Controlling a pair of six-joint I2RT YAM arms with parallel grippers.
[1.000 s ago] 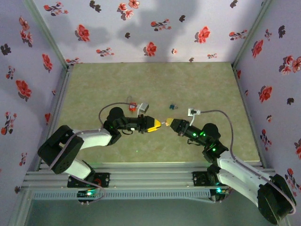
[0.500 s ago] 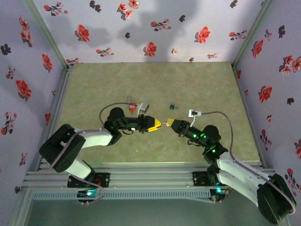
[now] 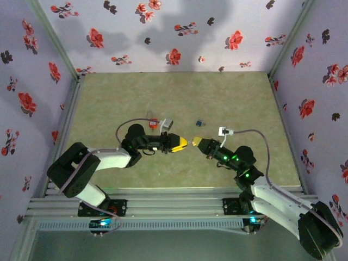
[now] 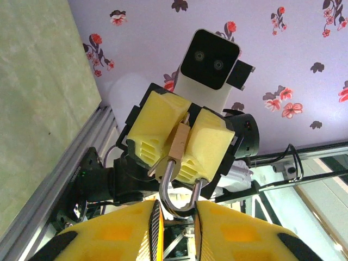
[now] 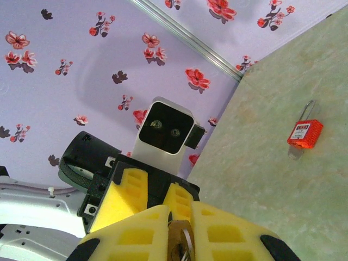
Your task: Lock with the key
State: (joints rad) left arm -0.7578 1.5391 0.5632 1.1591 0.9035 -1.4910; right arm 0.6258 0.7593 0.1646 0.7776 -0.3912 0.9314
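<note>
Lock [image 4: 177, 148] is held in the air between the two grippers, over the table's [image 3: 228, 98] near-centre. Over the last second both tips stay nearly still and the small gap is about the same.

Right gripper [image 3: 196, 143] is nearly closed, pinching the brass body. Left gripper [image 3: 185, 142] is narrow, clamped on the shackle [image 4: 179, 205] bend. Whether the key is seated: cannot tell.

Red lock [image 3: 153, 122] lies at 11 o'clock and a blue item [image 3: 200, 123] at 12. Both are apart and neither obstructs.

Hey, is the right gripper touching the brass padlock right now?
Touching. The left wrist view shows the right gripper with its yellow pads pressed against both sides of the brass padlock.
</note>
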